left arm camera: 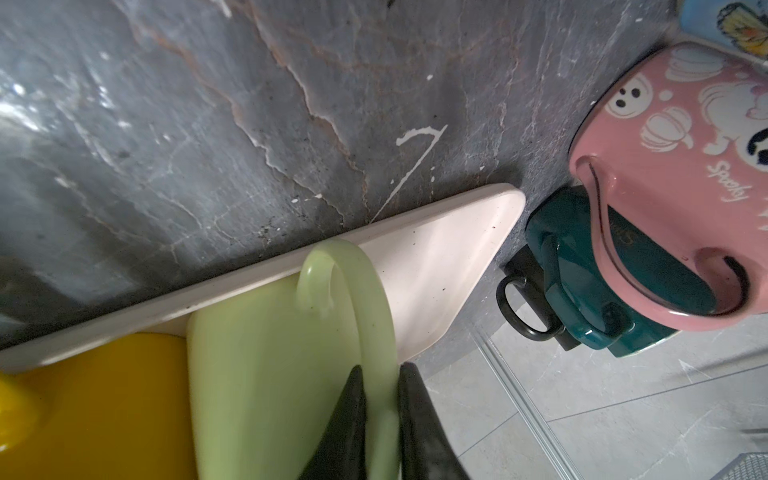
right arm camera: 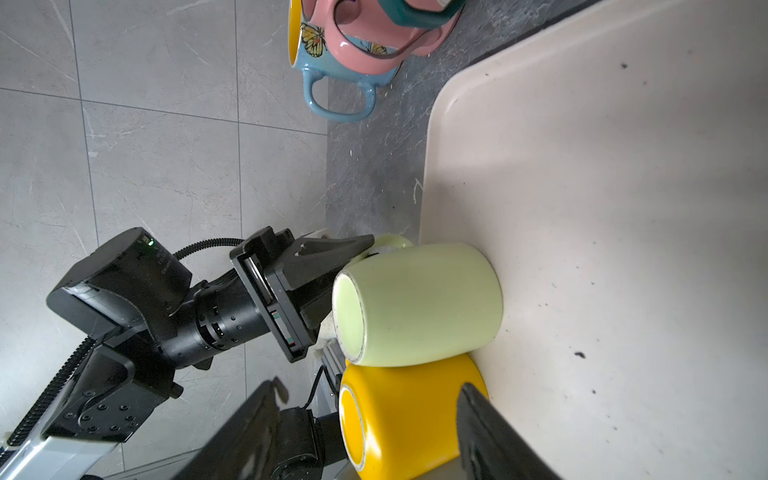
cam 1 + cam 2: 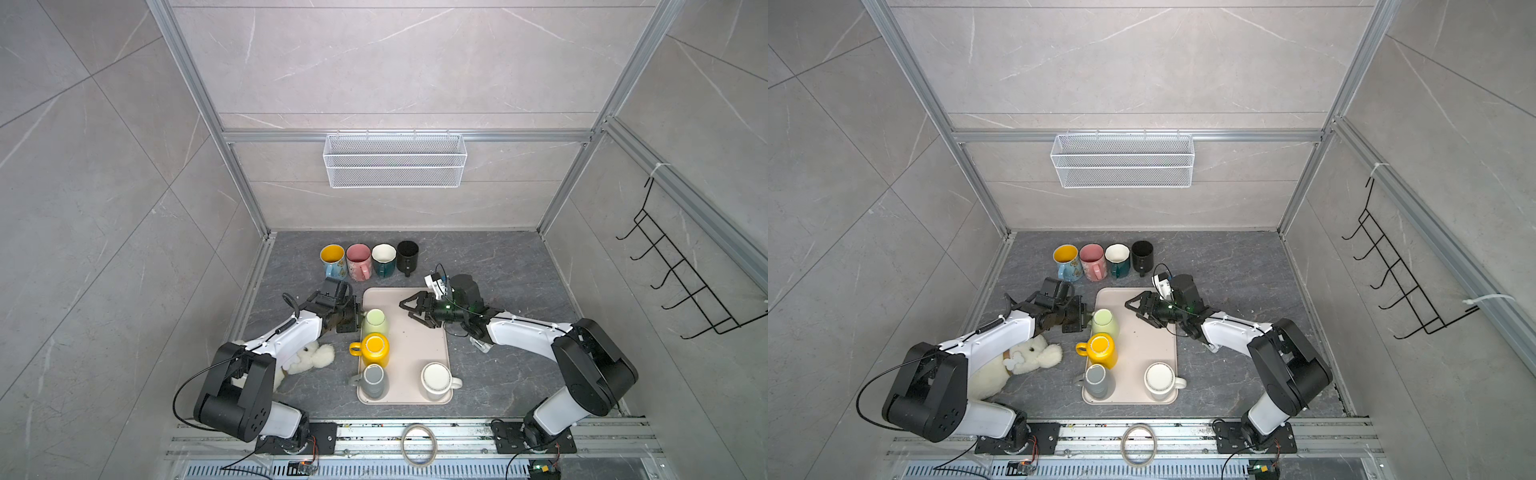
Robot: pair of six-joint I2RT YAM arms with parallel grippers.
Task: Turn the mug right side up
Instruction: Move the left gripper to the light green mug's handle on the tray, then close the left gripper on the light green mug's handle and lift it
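Observation:
The light green mug [image 3: 375, 322] [image 3: 1104, 322] stands base up at the far left of the beige tray [image 3: 428, 345] [image 3: 1154, 345]. My left gripper [image 3: 358, 318] [image 3: 1086, 318] reaches in from the tray's left side. In the left wrist view it [image 1: 380, 370] is shut on the mug's handle [image 1: 357, 291], one black finger on each side of the loop. The right wrist view shows the mug [image 2: 419, 303] touching a yellow mug. My right gripper [image 3: 405, 309] [image 3: 1130, 307] hangs open over the tray, right of the green mug, holding nothing.
Also base up on the tray are a yellow mug [image 3: 375, 349], a grey mug [image 3: 373, 380] and a white mug [image 3: 436, 380]. Several upright mugs [image 3: 358, 262] line the back. A white plush toy [image 3: 307, 359] lies under my left arm.

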